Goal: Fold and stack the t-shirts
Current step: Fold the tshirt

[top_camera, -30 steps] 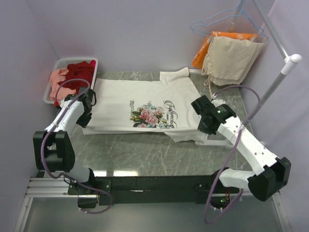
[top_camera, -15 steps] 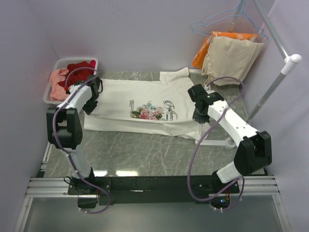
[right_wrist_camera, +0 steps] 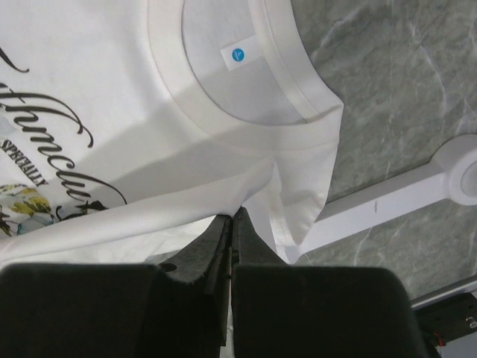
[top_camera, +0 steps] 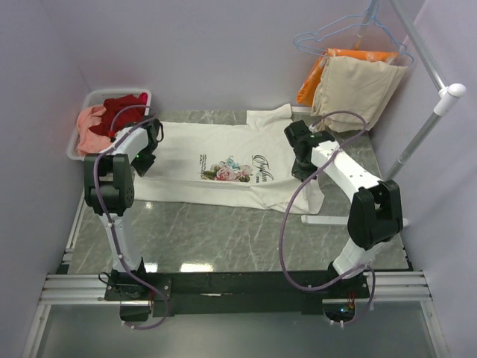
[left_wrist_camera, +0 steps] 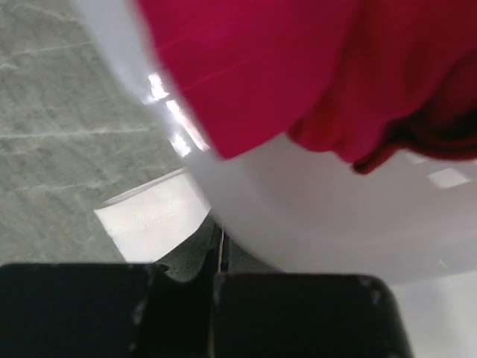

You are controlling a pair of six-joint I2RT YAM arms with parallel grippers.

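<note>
Both arms have swung toward the top of the frame since the earlier view, and the white t-shirt [top_camera: 194,153] has narrowed. Its flower print [top_camera: 227,171] now shows only in part, so the near half seems to be riding over the far half. We judge the lengthwise fold under way, not finished.

The right gripper [right_wrist_camera: 232,224] is clamped on cloth just below the collar [right_wrist_camera: 297,78]. The left gripper [left_wrist_camera: 216,261] has its jaws pressed together by the hem [top_camera: 139,188] — whether they pinch fabric we cannot tell.

The shirt lies mid-table with its long axis left to right. The collar is to the right and the hem is toward the basket [top_camera: 112,92] at upper left, which holds the dark red tee [top_camera: 123,104] and the salmon tee [top_camera: 88,123].
</note>
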